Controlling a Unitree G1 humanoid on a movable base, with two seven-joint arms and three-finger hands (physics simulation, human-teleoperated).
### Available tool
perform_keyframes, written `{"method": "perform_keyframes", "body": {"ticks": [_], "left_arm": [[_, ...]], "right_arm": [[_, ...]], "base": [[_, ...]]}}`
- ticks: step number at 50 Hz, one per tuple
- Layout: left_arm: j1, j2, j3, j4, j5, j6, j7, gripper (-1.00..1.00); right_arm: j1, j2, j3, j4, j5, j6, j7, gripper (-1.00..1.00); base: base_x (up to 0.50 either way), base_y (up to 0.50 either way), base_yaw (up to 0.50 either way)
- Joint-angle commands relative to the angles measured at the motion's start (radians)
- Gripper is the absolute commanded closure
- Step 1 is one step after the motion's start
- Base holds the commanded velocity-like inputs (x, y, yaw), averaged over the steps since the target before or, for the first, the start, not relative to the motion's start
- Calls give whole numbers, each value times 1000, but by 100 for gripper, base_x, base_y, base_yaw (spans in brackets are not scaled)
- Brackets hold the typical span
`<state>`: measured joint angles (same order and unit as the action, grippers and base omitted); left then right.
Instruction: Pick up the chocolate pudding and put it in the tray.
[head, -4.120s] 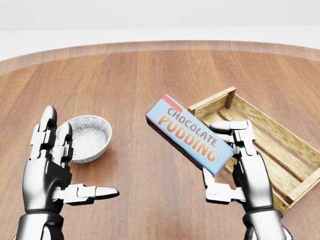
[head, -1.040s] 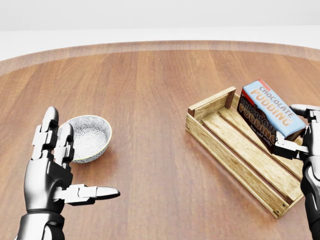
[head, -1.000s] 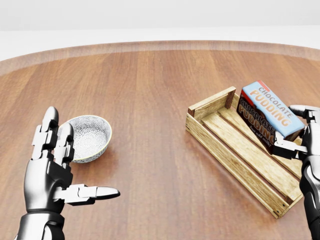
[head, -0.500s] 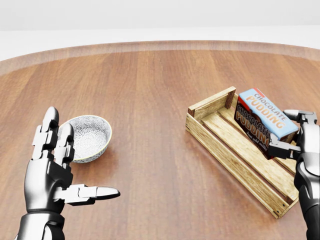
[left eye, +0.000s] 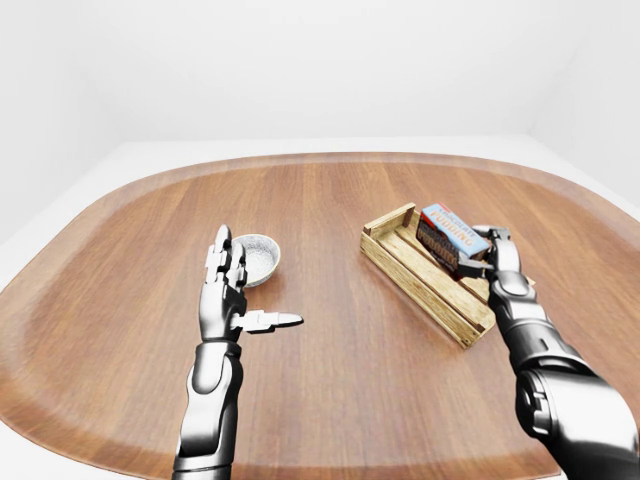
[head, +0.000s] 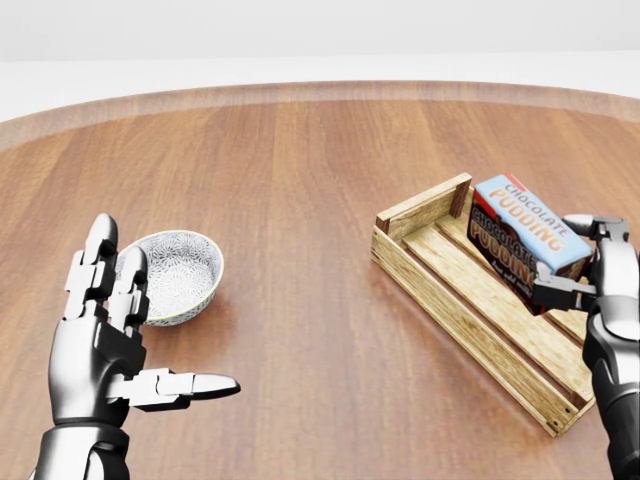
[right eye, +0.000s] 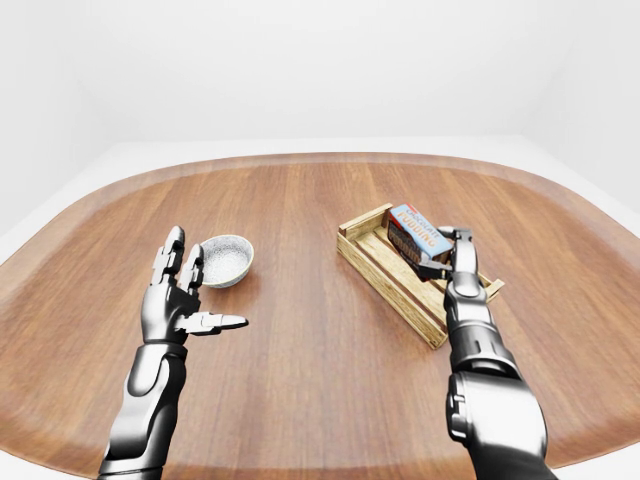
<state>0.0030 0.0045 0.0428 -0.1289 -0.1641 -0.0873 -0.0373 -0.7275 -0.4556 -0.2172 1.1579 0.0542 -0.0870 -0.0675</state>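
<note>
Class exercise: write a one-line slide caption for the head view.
Right hand holds the chocolate pudding box tilted over the wooden tray; open left hand beside a patterned bowl.

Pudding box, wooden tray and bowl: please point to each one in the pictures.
pudding box (head: 528, 228): head view, on its blue top face.
wooden tray (head: 423, 208): head view, on its upper-left end wall.
bowl (head: 183, 270): head view, on its patterned inside.

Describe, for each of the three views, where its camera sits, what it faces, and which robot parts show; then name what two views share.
Head view: on the head, looking down close at the table; left hand and right hand show.
Left-eye view: on the head, wider, whole table, both arms.
Right-eye view: nearly the same, scene shifted left.
Shared: bowl, tray, and pudding in the right fingers.
</note>
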Motion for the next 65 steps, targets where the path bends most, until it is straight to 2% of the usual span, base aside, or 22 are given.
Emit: {"method": "perform_keyframes", "body": {"ticks": [1,44,65], "left_arm": [[-2,0,3,-2,-7,0,-2,-100],[-3,1,3,-4,-7,0,-1,-100],[-3,1,3,-4,-8,0,-1,-100]], "right_arm": [[-29,0,-3,26,22,0,-24,100],[-36,23,-4,127,-28,0,-55,100],[-20,4,-19,144,-33,0,-64,100]], "base": [[0,0,0],[0,0,0],[0,0,0]]}}
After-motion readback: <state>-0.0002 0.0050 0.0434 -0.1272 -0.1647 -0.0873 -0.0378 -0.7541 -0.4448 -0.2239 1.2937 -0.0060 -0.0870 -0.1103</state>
